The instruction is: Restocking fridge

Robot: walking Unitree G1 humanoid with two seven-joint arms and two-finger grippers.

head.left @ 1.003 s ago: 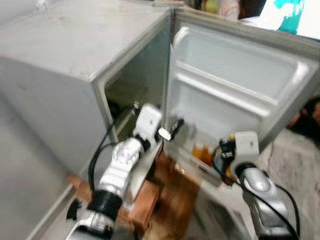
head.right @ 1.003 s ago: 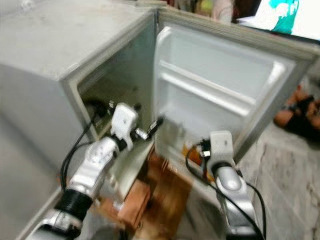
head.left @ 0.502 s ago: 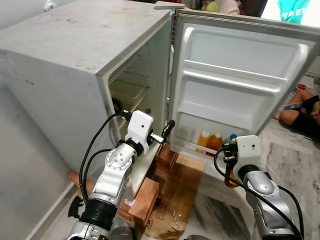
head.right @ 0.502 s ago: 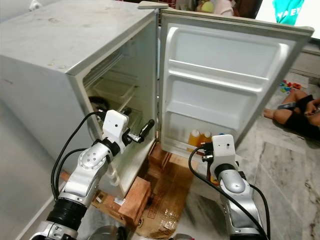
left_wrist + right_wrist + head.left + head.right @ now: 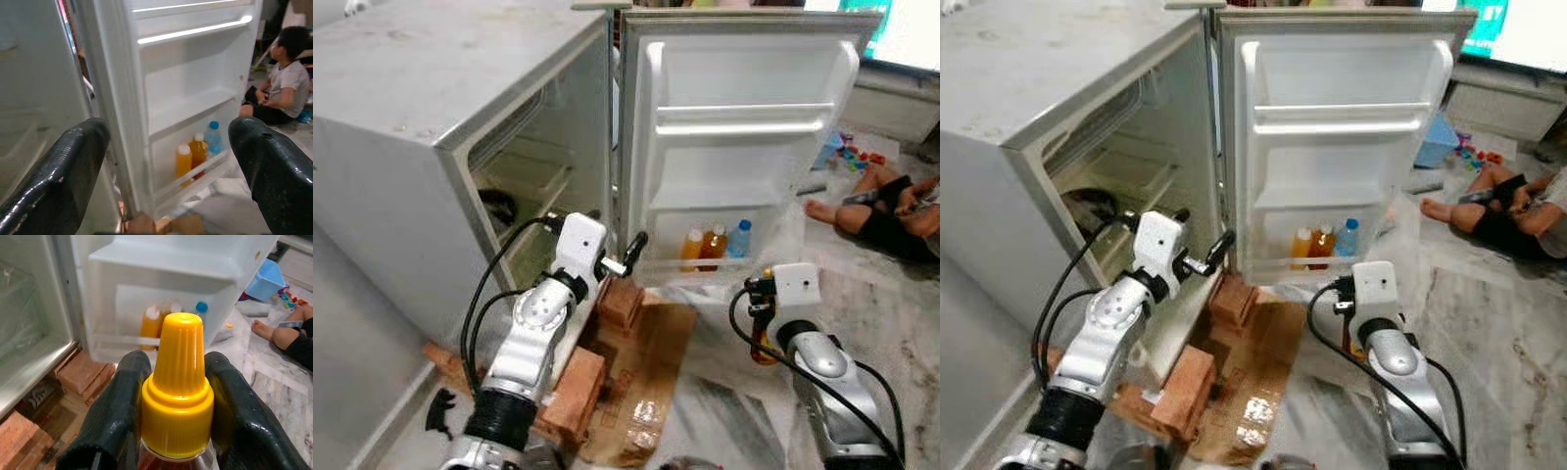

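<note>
Clamped around the neck of a yellow-capped bottle [image 5: 177, 391], one black finger [image 5: 115, 416] on each side just under the cap: right gripper [image 5: 176, 431], bottle upright and poking up between the pads. Straight ahead of those fingers, past the cap, the bottom door shelf [image 5: 146, 340] of the open fridge door [image 5: 744, 147], already holding two orange bottles [image 5: 702, 247] and a blue-capped bottle [image 5: 737, 239] side by side. Probably the carry-in stage, with placement not yet done.

To do it well: keep the bottle vertical, lift the base above the shelf rail, then lower into whatever gap remains on the shelf, likely tight beside the blue cap. Avoid knocking the standing bottles; release only once the base sits flat behind the rail.

Spread wide and holding nothing: left gripper [image 5: 171, 161], fingers [image 5: 58, 171] either side of the door's hinge edge, fridge cavity [image 5: 524, 186] to one side. Best kept where it steadies the door without crossing the right arm's path.

Beyond the door, a person sitting on the floor [image 5: 891, 211]; below the fingers, bricks [image 5: 619, 299] and cardboard [image 5: 641, 392] to steer clear of.
</note>
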